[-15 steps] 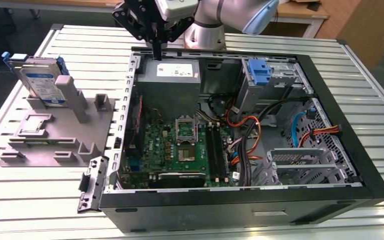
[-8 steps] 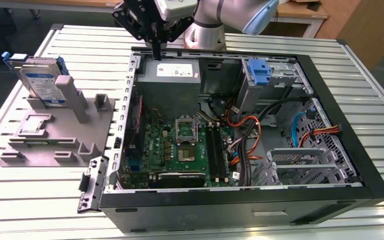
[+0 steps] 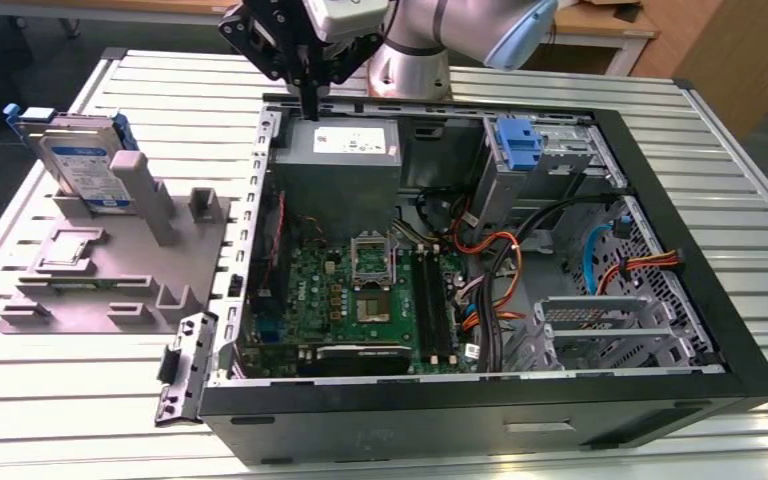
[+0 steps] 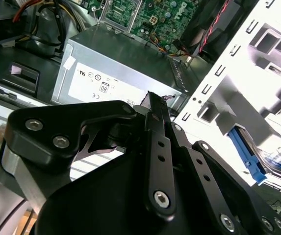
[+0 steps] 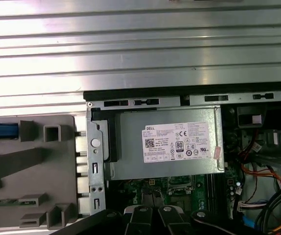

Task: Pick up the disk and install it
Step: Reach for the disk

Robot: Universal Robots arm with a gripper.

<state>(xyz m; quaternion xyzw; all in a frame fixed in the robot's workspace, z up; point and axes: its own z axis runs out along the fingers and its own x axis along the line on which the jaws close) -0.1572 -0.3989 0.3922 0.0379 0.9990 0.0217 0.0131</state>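
Both fingers (image 3: 311,95) of the gripper (image 3: 312,114) are pressed together with nothing between them, and in the exterior view they hang just above the grey power supply (image 3: 340,150) at the far edge of the open computer case (image 3: 491,400). Inside the case, the green motherboard (image 3: 357,290) lies below the power supply, and a blue latch piece (image 3: 518,145) stands upright on a metal cage (image 3: 578,150) toward the exterior view's right. Outside the case, toward the exterior view's left, the disk (image 3: 77,170) stands on edge in its blue carrier bracket on a grey holder (image 3: 91,270) atop the slatted metal table (image 3: 37,420), well apart from the gripper.
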